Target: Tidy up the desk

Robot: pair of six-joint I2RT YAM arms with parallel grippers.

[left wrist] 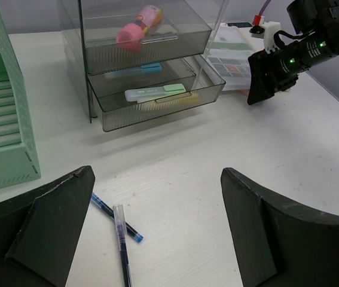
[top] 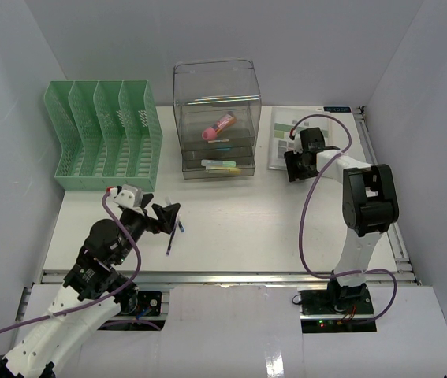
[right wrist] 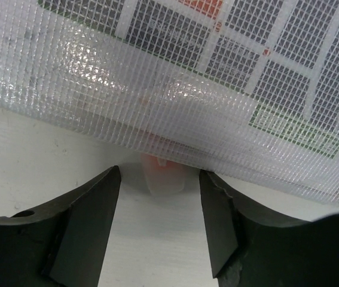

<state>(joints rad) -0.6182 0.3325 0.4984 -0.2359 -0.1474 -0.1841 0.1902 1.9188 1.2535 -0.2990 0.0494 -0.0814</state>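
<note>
Currently the white worktop [top: 239, 220] lies beneath both arms. Right hand [right wrist: 160, 179], partly open, faces the mesh pouch [right wrist: 157, 78], likely limp and slippery; best pinch its near edge. Left hand [left wrist: 157, 173] hovers released over two dark blue pens [left wrist: 121, 239].

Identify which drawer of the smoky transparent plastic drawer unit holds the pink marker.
The top drawer: the pink marker lies in it, while the middle drawer holds a pale blue item and the bottom drawer a mint-green item.
</note>
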